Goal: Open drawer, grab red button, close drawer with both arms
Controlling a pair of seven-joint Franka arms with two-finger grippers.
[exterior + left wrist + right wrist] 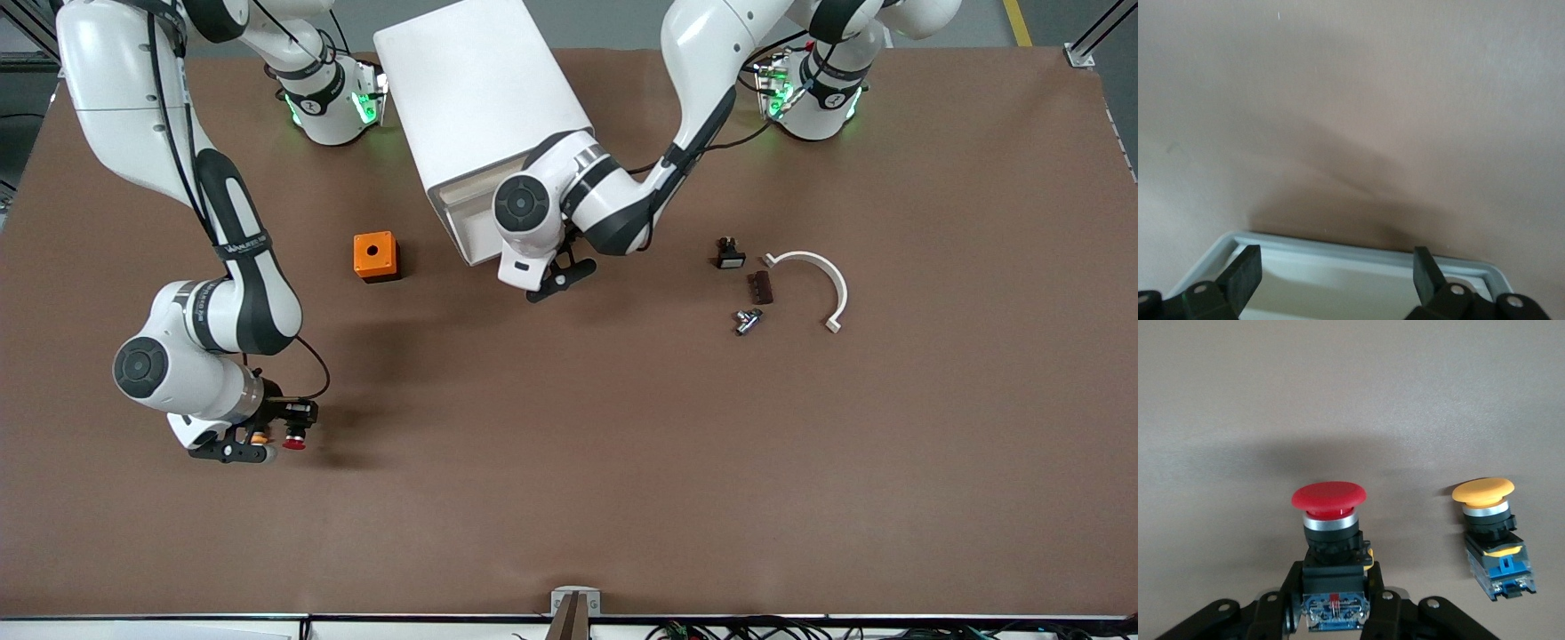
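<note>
Two arms: glossy white jointed shells with black joint bands and round dark grey caps at the wrist joints. Right arm (178, 160): black cable along the shell, white lettering on one black band. Left arm (702, 80): black cable near the elbow. Bases lit green. Black fingers (1245, 273) with silver screw heads.

readable text: none | right arm (240, 253) forearm band carries white lettering, too small to make out | no labels or numbers legible elsewhere
</note>
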